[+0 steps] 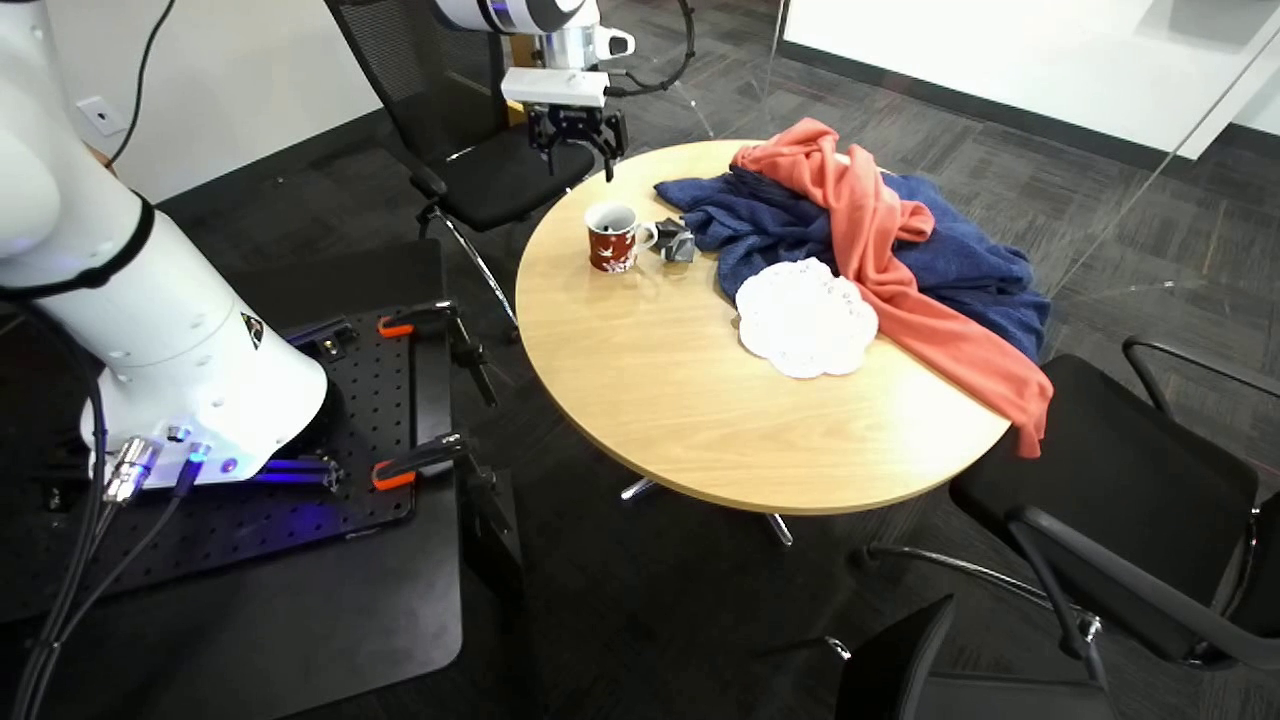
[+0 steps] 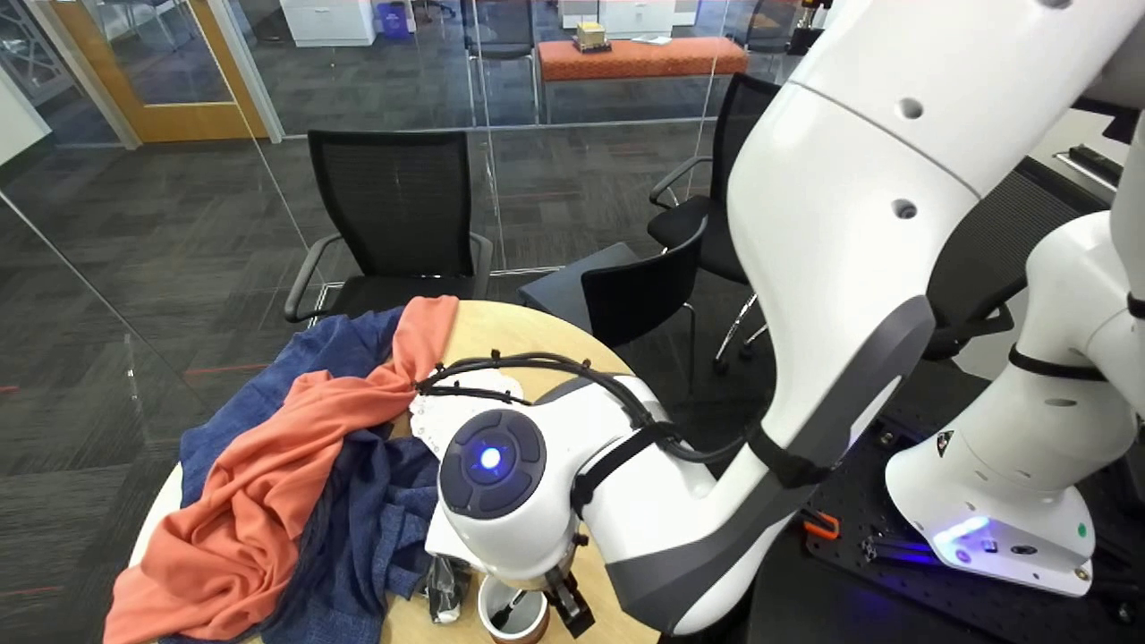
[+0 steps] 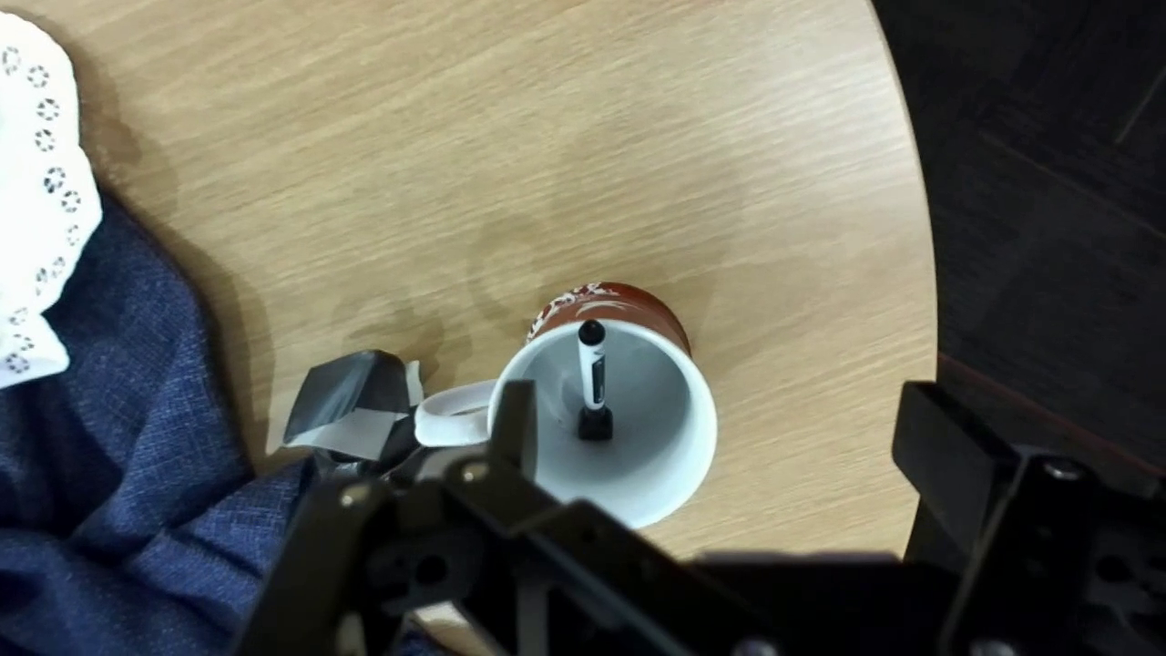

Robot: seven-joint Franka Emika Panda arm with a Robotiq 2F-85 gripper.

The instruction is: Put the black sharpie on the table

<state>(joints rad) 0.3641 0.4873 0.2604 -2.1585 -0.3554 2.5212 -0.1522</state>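
1. Sharpie (image 3: pixel 594 378), white-barrelled and black at both ends, stands slightly tilted inside the mug; you see it most plainly in the wrist view.
2. Mug (image 1: pixel 613 245), red with white patterning outside and white within, sits upright on the round, pale wood surface (image 1: pixel 630 360), near its left edge as you see it in an exterior view.
3. Pincer (image 1: pixel 580 170) is released, its two dark fingers spread wide. It hangs above the surface by that same edge, apart from the mug; in the wrist view you find the mug's mouth in the gap, with a finger hiding part of the rim on the handle side.
4. Crumpled black-and-grey item (image 1: pixel 676 241) lies just beside the mug's handle; whether the two touch, you cannot tell.
5. White doily (image 1: pixel 806 318) with a pierced border lies near the middle of the surface, overlapping blue cloth (image 1: pixel 965 250).
6. Blue cloth bunches along the right edge in that exterior view. Coral cloth (image 1: pixel 880 230) crosses it, with an end drooping over the edge for you to note.
7. White arm (image 2: pixel 832 250) rises from a black cart (image 1: pixel 350 630), apart from the left edge. Black chairs (image 1: pixel 1110 470) stand around the surface.
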